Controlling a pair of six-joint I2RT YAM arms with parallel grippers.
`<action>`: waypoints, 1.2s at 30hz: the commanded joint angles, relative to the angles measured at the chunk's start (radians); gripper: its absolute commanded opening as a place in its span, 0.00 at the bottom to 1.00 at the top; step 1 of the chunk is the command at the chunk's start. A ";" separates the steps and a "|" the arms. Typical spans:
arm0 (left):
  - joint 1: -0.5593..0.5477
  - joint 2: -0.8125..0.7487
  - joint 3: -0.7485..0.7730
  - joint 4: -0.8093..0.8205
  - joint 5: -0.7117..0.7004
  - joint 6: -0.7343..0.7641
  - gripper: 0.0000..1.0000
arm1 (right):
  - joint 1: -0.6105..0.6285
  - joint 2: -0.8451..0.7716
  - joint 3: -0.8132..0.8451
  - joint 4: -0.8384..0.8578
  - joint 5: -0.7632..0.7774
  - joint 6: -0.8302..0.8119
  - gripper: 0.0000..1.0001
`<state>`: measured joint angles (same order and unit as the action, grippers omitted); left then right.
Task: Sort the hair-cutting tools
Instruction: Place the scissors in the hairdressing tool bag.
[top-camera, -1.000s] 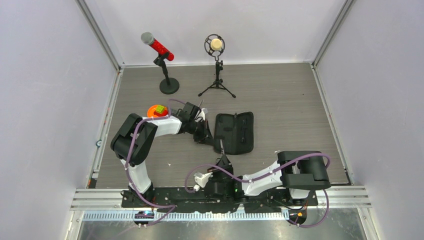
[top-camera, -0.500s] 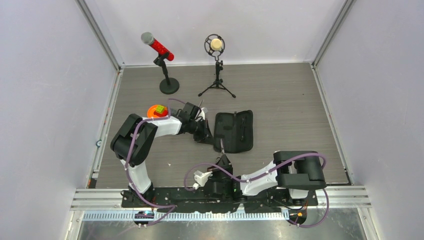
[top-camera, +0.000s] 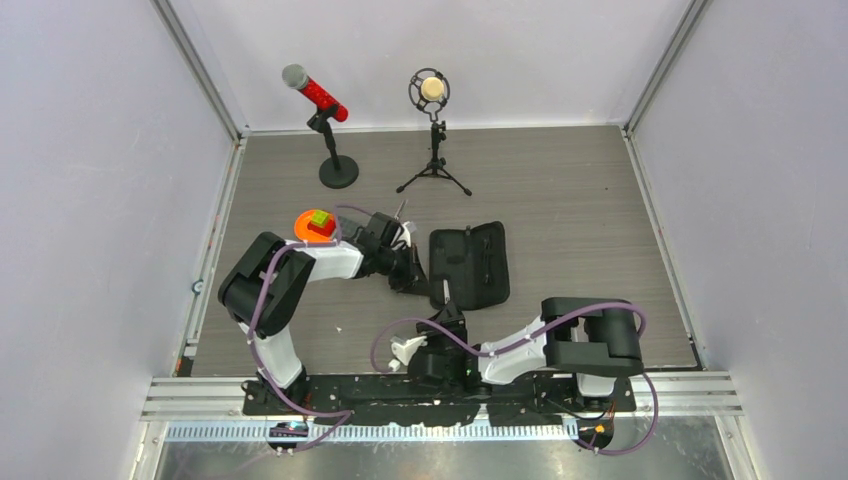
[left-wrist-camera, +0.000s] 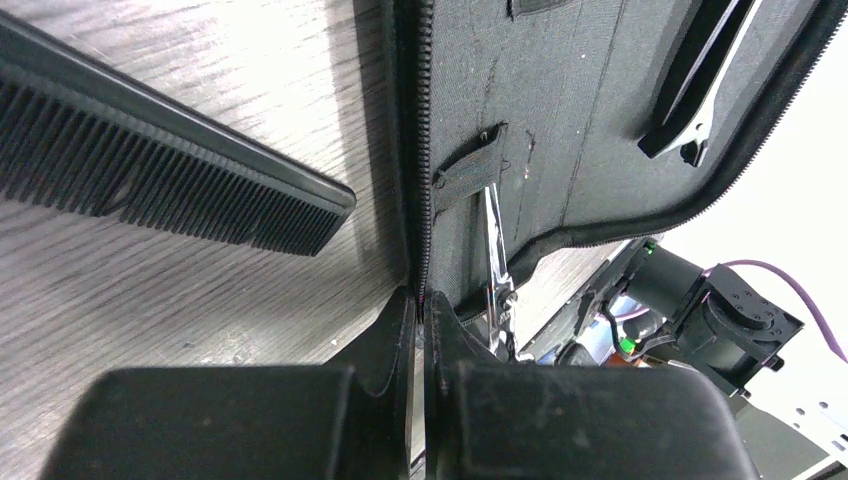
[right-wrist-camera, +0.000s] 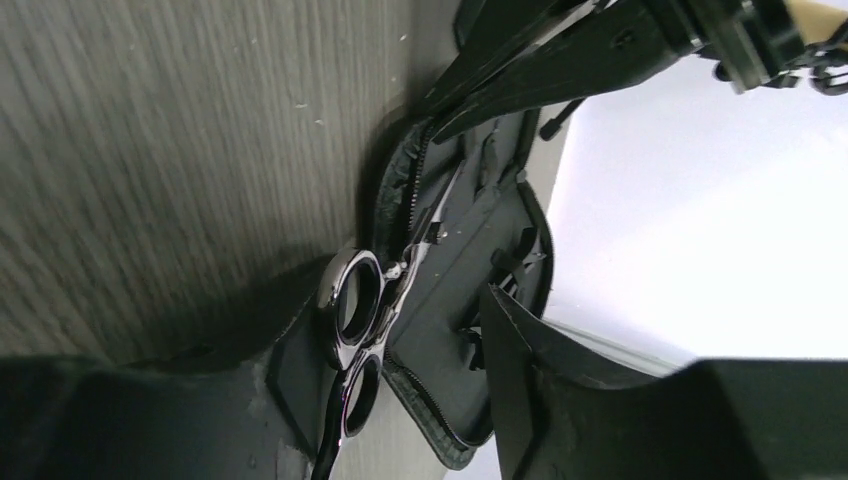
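Note:
The black zip case (top-camera: 482, 262) lies open in the middle of the table. My left gripper (top-camera: 409, 277) is shut on the case's zipper edge (left-wrist-camera: 421, 250) at its left side. A black comb (left-wrist-camera: 170, 160) lies on the wood just left of that edge. Silver scissors (right-wrist-camera: 360, 300) have their blades tucked into the case (right-wrist-camera: 450, 290), with the ring handles sticking out over its near edge. My right gripper (right-wrist-camera: 400, 350) is open around those rings, which lean against its left finger (right-wrist-camera: 295, 385). A black hair clip (left-wrist-camera: 695, 90) sits inside the case.
A red microphone (top-camera: 318, 95) on a round base and a second microphone (top-camera: 432, 90) on a tripod stand at the back. An orange dish (top-camera: 315, 222) with small blocks sits by the left arm. Walls close in the left and right sides.
My right gripper has opened and let go of the scissors, which now lie slightly farther into the case. The left gripper keeps its hold on the case edge.

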<state>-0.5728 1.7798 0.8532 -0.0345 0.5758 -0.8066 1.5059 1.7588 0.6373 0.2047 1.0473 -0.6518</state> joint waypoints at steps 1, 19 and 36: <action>-0.011 -0.018 0.007 -0.014 0.013 -0.022 0.00 | -0.004 -0.076 -0.005 -0.092 -0.063 0.077 0.58; -0.011 -0.029 0.035 -0.006 -0.026 -0.039 0.00 | -0.019 -0.344 0.152 -0.596 -0.546 0.426 0.96; -0.013 -0.059 -0.029 0.093 -0.011 -0.112 0.00 | -0.304 -0.518 0.245 -0.766 -0.645 1.103 0.82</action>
<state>-0.5808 1.7649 0.8440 -0.0135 0.5613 -0.8841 1.2774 1.3083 0.8497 -0.4992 0.4530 0.1532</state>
